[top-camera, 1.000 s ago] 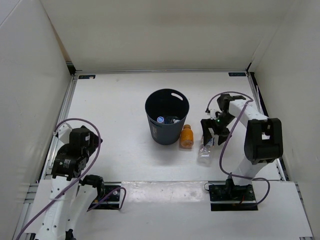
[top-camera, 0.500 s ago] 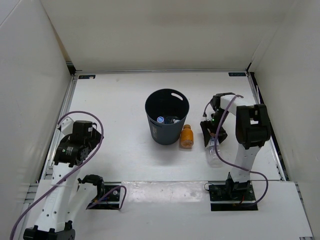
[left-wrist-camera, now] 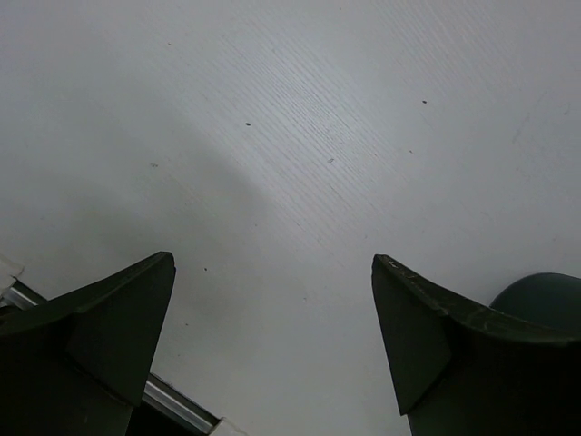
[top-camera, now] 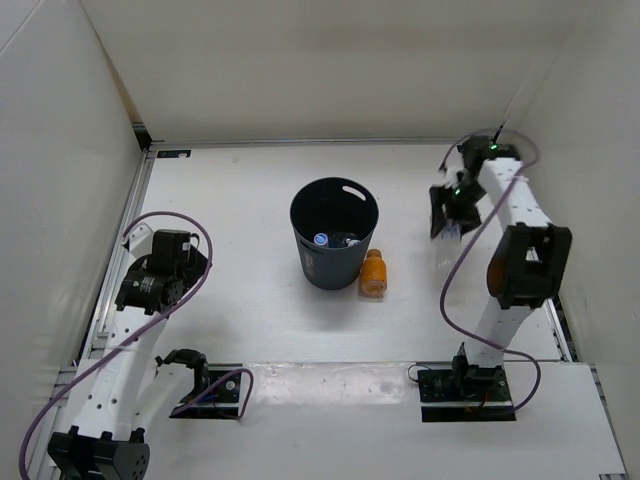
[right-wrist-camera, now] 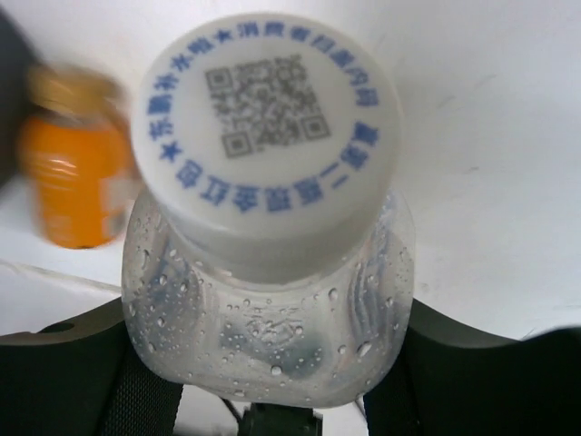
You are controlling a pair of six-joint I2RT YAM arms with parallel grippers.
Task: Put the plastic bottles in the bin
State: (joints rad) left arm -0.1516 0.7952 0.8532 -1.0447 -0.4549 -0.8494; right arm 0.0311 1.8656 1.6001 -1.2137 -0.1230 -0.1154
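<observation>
Toward the far right of the counter (top-camera: pixel 230 190), my right jaws are pinching the plain clear bottle (right-wrist-camera: pixel 268 300) around its wet, beaded body just under the white cap (right-wrist-camera: pixel 266 127). One finger sits on each side, and the cap faces my wrist camera. That bottle hangs well to the right of the bin (top-camera: pixel 330 268). The orange bottle (top-camera: pixel 373 272) lies on the counter just beside the bin's right wall; whether they touch I cannot tell. Inside the bin a blue cap (top-camera: pixel 320 239) shows among the contents. My left jaws are spread wide over bare counter on the left, gripping nothing, well apart from the bin.
</observation>
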